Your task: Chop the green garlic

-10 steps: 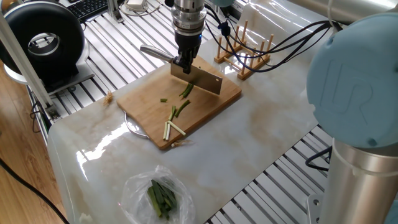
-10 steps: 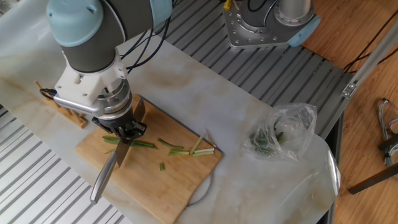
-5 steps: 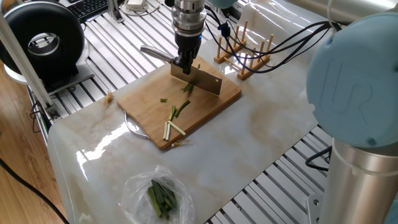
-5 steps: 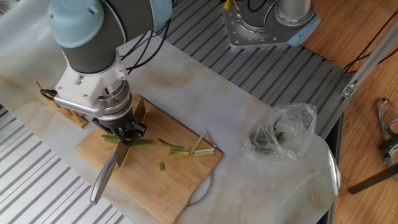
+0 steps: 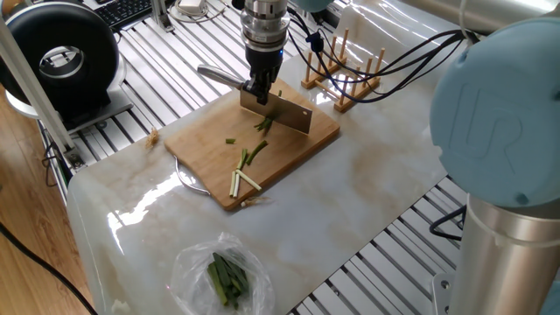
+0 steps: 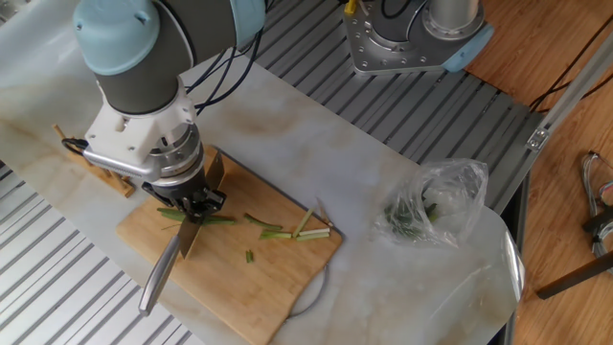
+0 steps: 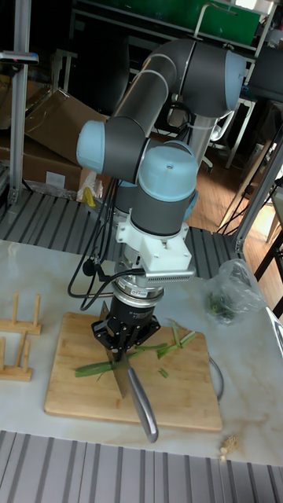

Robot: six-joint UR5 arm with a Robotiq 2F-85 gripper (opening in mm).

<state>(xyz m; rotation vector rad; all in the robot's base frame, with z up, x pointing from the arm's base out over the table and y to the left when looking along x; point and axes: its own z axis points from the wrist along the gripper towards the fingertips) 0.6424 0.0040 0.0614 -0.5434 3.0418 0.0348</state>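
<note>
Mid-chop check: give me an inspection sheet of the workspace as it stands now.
Surface: marble-look table top with a wooden cutting board on it.
Job's things: green garlic lies across the board under the knife; short cut sticks lie near the board's front edge.
Clutter: clear plastic bag of dark green leaves; wooden rack behind the board; a small scrap off the board's corner.
Grippers: gripper shut on the knife, blade down on the board.
Cables: black cables run from the wrist past the rack.
Surroundings: slatted metal frame, black fan, keyboard.
</note>
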